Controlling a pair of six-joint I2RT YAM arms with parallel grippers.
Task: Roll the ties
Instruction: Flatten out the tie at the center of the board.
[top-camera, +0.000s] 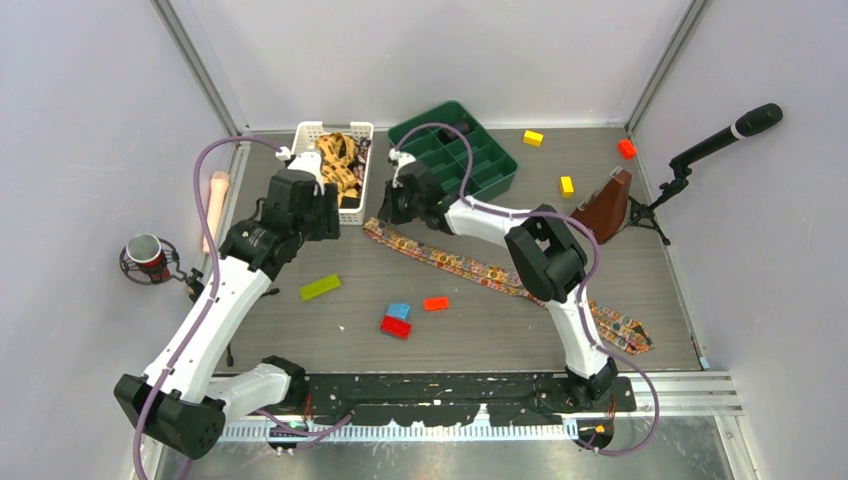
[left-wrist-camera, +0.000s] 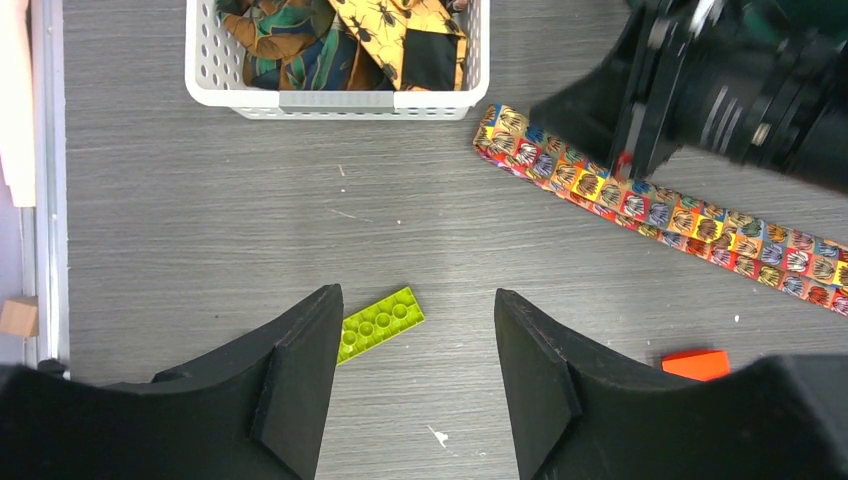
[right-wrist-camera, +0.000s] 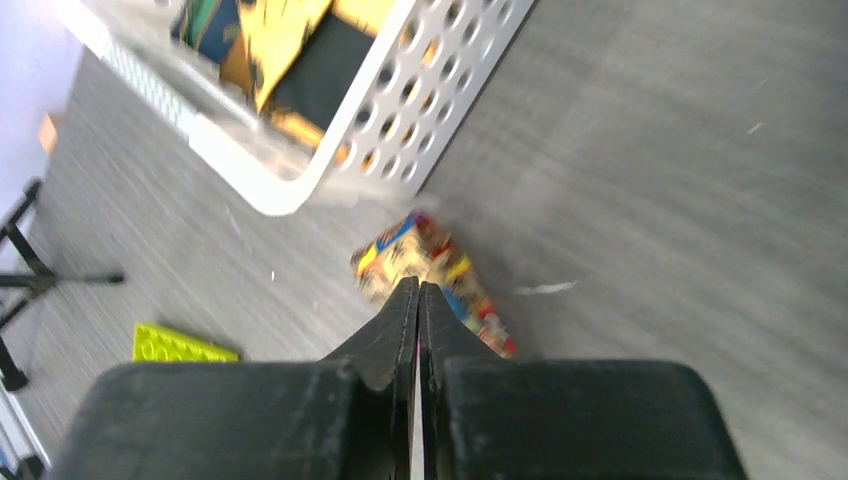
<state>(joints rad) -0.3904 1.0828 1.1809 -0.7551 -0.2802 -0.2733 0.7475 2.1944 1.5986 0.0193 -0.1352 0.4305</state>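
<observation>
The right gripper (right-wrist-camera: 417, 290) is closed, finger faces pressed flat together. Its tip sits at the narrow end of the patterned tie (top-camera: 470, 268). The wrist view is blurred, so whether fabric is pinched between the fingers cannot be told. This end of the tie lies just beside the near right corner of the white basket (left-wrist-camera: 340, 100). From there the tie runs flat across the worktop (top-camera: 480, 330), diagonally toward the near right, with its wide end close to the right arm's base.

The left gripper (left-wrist-camera: 418, 300) is open, jaws set wide apart and holding nothing. It hangs above bare worktop on the near side of the basket. A lime green block (left-wrist-camera: 380, 322) lies below it, by the left finger, and an orange block (left-wrist-camera: 697, 364) shows past the right finger.

More ties (left-wrist-camera: 400, 30), yellow, dark and green in pattern, are bunched inside the basket. A green compartment tray (top-camera: 500, 175) stands just right of the basket. A blue block (top-camera: 399, 311) and a red block (top-camera: 395, 327) lie touching near mid-worktop.
</observation>
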